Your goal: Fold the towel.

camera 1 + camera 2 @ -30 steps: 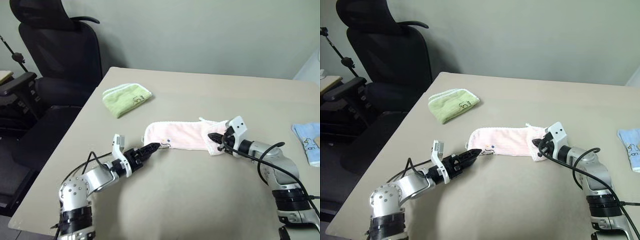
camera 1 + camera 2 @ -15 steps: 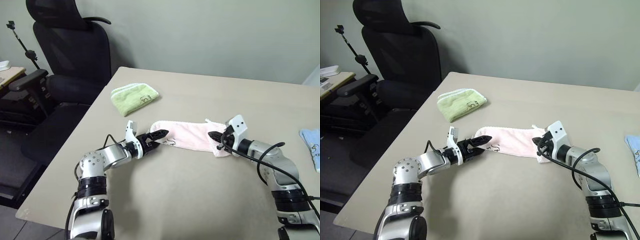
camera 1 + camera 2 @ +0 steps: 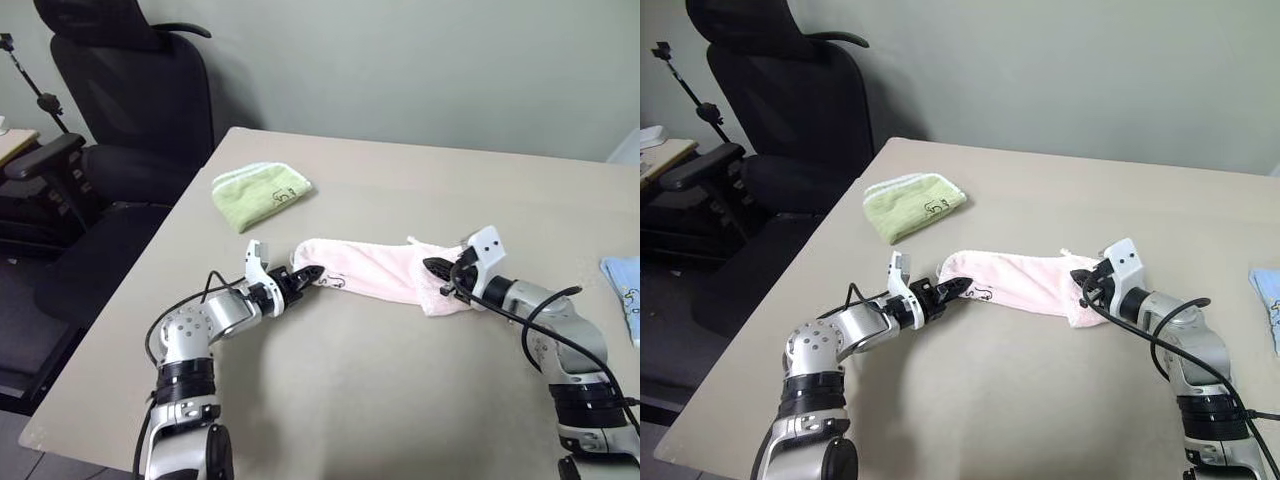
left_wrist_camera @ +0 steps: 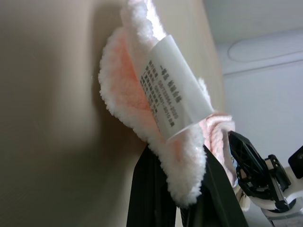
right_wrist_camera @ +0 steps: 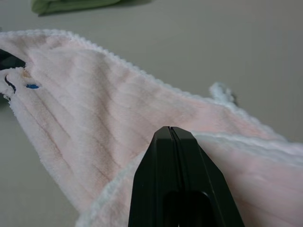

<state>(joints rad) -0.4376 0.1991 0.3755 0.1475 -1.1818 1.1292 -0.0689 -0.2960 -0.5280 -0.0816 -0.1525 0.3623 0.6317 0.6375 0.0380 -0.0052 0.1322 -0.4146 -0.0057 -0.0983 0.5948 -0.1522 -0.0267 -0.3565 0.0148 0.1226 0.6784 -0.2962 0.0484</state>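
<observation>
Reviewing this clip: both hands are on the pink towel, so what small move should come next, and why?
Probably lift the left end and fold it over to the right. The left hand is shut on one end of the pink towel, the right hand on the other, and the cloth stretches between them.

A beige table (image 3: pixel 400 380) is carrying 3 towels. A pale pink towel (image 3: pixel 375 270) is stretching across its middle as a long, narrow band, and whether it is resting on the surface or hanging just above it cannot be told. A folded light green towel (image 3: pixel 258 194) is lying toward the table's far left corner, well apart from the pink one. A light blue towel (image 3: pixel 624 290) is lying at the right edge, partly cut off.
</observation>
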